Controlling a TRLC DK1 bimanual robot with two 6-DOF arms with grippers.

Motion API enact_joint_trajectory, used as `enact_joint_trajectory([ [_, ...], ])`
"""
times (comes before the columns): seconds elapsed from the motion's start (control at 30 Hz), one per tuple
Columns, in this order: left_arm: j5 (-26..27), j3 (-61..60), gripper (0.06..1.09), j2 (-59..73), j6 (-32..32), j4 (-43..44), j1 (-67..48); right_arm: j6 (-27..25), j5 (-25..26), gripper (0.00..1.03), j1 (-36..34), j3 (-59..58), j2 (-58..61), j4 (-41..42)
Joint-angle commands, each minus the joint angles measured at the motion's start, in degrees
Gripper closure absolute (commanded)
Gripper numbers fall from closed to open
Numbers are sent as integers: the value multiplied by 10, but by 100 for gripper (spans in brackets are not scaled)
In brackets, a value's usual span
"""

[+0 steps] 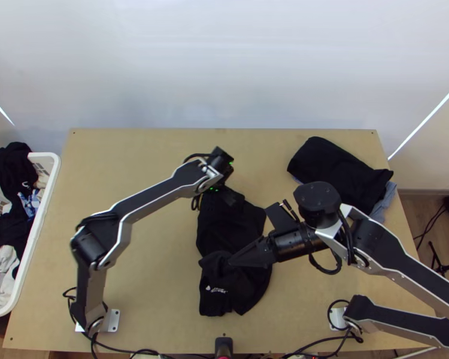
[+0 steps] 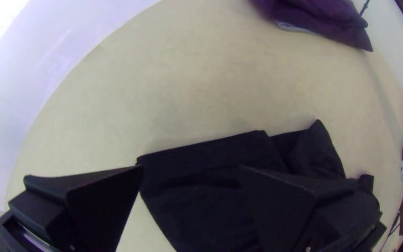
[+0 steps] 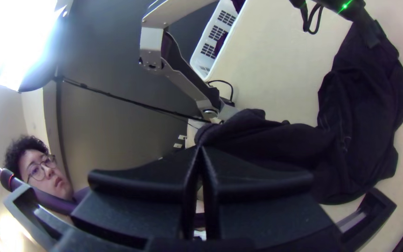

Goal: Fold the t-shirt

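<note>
Toward the near bench edge [image 1: 248, 346], needed laying t-shirt [image 1: 248, 287] down evenly, pinched by right gripper [image 3: 201, 148], with left gripper [image 2: 191, 167] wide-jawed

Left arm [image 1: 149, 200]: up from lower-left base, bent at the elbow [image 1: 99, 239], forearm angled up and right. Left gripper [image 1: 229, 196] near mid-picture in top view, green lights lit at its wrist. Left wrist view: left gripper [image 2: 191, 168] has a wide gap between fingertips. Right arm [image 1: 398, 257]: off the right edge from its base, back in toward the middle; right gripper [image 1: 231, 261] aimed left, slightly down-picture. Right wrist view: right gripper [image 3: 200, 149] closed, tips together.
</note>
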Motion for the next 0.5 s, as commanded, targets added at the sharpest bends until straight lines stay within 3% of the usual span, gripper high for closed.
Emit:
enact_joint_trajectory([
  [0.0, -7, 201, 11, 110, -58, -175, -27, 10, 0, 100, -6, -11, 7, 7],
  [0.1, -10, 260, 11, 146, -71, -208, -35, 10, 0, 100, -7, -12, 11, 8],
  [0.4, -13, 280, 12, 162, -86, -209, -67, 13, 0, 100, -12, -11, 19, 9],
  [0.47, -15, 280, 22, 163, -90, -210, -73, 14, 0, 100, -13, -11, 22, 9],
])
